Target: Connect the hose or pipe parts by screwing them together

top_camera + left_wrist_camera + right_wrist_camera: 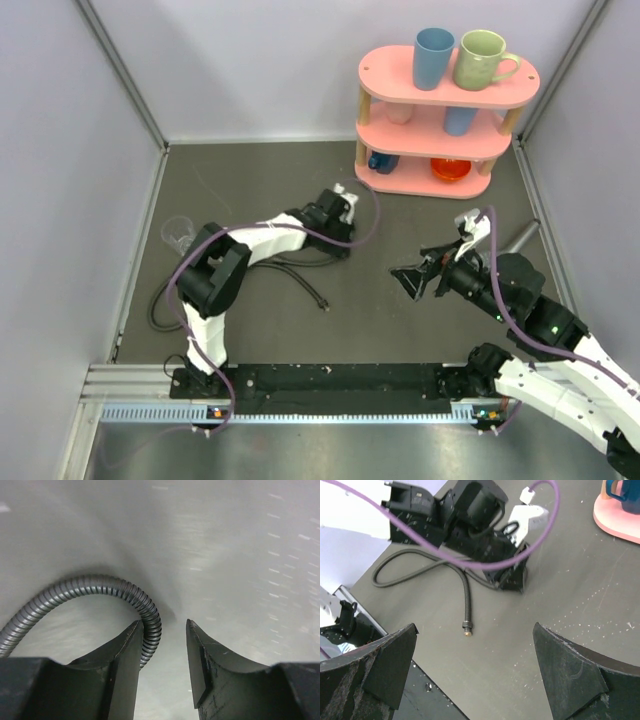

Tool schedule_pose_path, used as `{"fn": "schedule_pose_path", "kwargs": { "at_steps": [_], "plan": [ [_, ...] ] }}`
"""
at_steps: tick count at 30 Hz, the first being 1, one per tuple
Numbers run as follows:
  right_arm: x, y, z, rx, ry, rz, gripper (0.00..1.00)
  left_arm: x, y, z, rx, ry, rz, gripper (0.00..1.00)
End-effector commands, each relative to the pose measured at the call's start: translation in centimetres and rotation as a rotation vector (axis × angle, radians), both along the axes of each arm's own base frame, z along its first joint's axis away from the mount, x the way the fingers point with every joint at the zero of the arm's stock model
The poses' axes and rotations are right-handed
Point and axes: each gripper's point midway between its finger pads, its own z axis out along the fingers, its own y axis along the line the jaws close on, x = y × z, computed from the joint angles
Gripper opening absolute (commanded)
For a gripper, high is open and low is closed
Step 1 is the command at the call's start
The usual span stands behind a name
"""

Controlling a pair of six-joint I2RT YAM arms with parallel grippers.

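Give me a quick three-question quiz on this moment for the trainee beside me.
1. True or false: the right gripper is clamped on the hose.
2. In the left wrist view, the hose lies: A) in the gap of the left gripper, beside one finger; B) clamped between both fingers; C) out of sight.
3. What stands on the top tier of the pink shelf?
Key: 1 false, it stands open and empty. 2 A, the other finger stands clear of the hose. 3 a blue mug and a green mug.
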Motion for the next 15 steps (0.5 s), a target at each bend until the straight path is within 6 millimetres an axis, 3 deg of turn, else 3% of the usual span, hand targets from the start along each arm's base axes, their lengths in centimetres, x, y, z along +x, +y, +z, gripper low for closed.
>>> {"fn": "schedule_pose_path", "kwargs": {
  "at_steps": [1, 3, 5, 8, 11, 12, 14, 15],
  "plan": [
    [1.0, -0.5, 0.2, 0.022, 0.003, -0.066, 0.99, -3.3, -7.4, 3.1, -0.168, -0.047, -0.194, 0.45],
    [1.2, -0.7, 0.0, 0.018, 0.008, -0.080, 0.99, -4.9, -9.6, 3.6, -0.203, -0.049, -0.254, 0.45],
    [1.4, -0.8, -0.3, 0.015, 0.010, -0.094, 0.99, -5.6, -10.5, 4.2, -0.205, -0.058, -0.276, 0.47],
    [1.5, -0.6, -0.9, -0.004, -0.004, -0.086, 0.97, -5.5, -10.9, 6.5, -0.239, -0.076, -0.239, 0.61],
    [1.7, 0.0, -1.5, -0.017, -0.029, -0.052, 0.93, -4.1, -9.2, 10.4, -0.292, -0.117, -0.131, 0.70],
    [1.7, 0.3, -1.5, -0.016, -0.036, -0.042, 0.91, -3.3, -7.7, 12.4, -0.325, -0.127, -0.074, 0.71],
    [2.2, 1.0, -1.7, -0.013, -0.054, -0.029, 0.90, -2.5, -5.9, 14.2, -0.349, -0.138, -0.019, 0.73],
    [2.4, 1.2, -1.8, -0.017, -0.059, -0.026, 0.88, -1.6, -3.6, 15.4, -0.349, -0.144, 0.045, 0.73]
  ]
}}
